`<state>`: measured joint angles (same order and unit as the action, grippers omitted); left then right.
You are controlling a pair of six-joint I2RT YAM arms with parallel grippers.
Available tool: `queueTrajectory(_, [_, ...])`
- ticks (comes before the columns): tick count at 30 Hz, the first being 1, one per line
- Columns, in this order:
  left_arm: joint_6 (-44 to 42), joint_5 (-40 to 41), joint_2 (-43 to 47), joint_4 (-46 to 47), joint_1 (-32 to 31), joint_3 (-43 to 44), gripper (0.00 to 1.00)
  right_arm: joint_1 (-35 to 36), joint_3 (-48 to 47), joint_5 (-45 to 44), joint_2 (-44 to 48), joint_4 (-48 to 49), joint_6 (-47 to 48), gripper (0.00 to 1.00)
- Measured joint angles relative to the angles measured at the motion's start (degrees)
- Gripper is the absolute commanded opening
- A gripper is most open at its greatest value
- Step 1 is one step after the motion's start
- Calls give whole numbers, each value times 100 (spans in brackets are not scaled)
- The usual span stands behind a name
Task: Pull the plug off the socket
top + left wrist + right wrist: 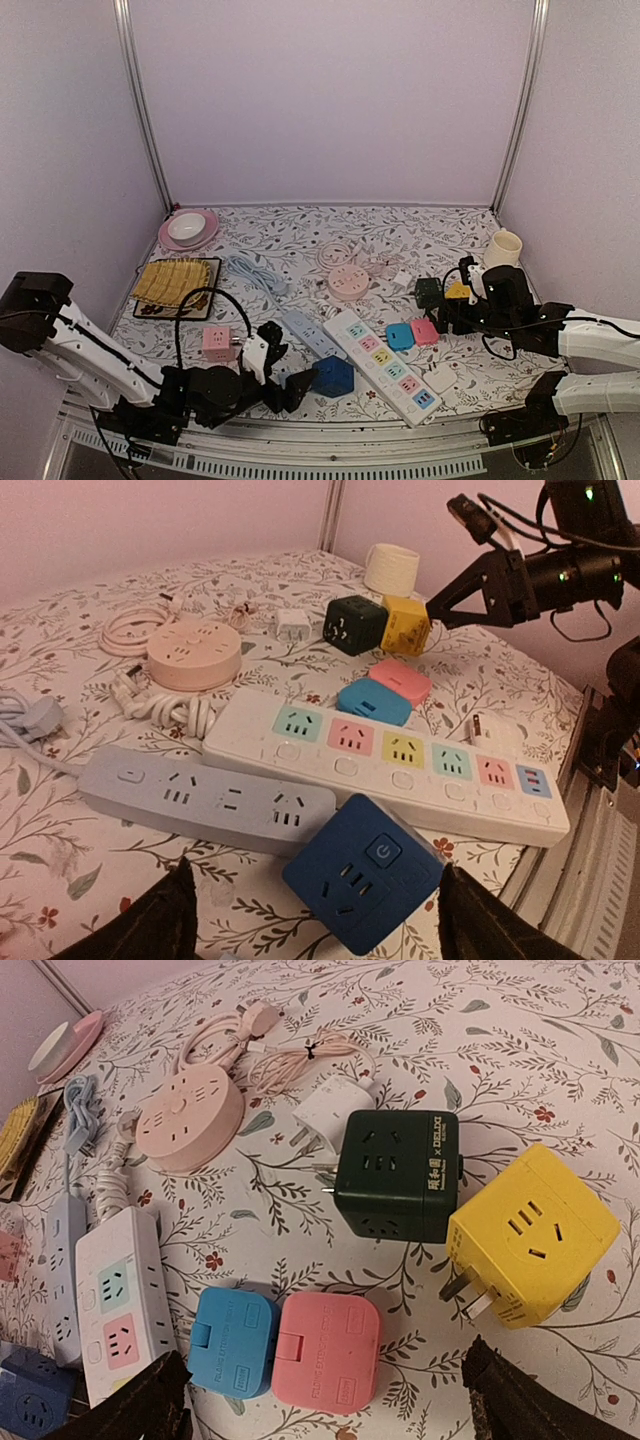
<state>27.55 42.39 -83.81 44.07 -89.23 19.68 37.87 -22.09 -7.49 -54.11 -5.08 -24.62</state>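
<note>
A dark blue cube socket (365, 885) lies on the table between the open fingers of my left gripper (315, 930), near the front edge (332, 376). My left gripper (290, 385) holds nothing. My right gripper (330, 1415) is open and empty, hovering over a pink flat adapter (325, 1350) and a blue flat adapter (235, 1340) that sit pressed side by side. Whether they are plugged together I cannot tell. A yellow cube socket (530, 1235) shows bare prongs. A dark green cube socket (397, 1173) stands beside a white plug (335, 1110).
A long white power strip (385, 365) with coloured outlets, a grey-blue strip (310, 335) and a round pink socket (347, 282) lie mid-table. A loose white plug (440, 380), a pink cube socket (217, 343), a mug (503, 248), a pink plate (188, 230) and a tray (178, 285) stand around.
</note>
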Motion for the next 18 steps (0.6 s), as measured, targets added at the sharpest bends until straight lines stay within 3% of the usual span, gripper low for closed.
queueTrajectory(8, [286, 396, 1010, -990, 289, 144, 96, 0, 0, -35, 0, 0, 0, 96])
queueTrajectory(12, [557, 205, 1845, -1762, 1303, 122, 97, 0, 0, -52, 7, 0, 0, 96])
queueTrajectory(18, [636, -90, 3799, -2677, 3082, -173, 97, 0, 0, -72, 7, 0, 0, 97])
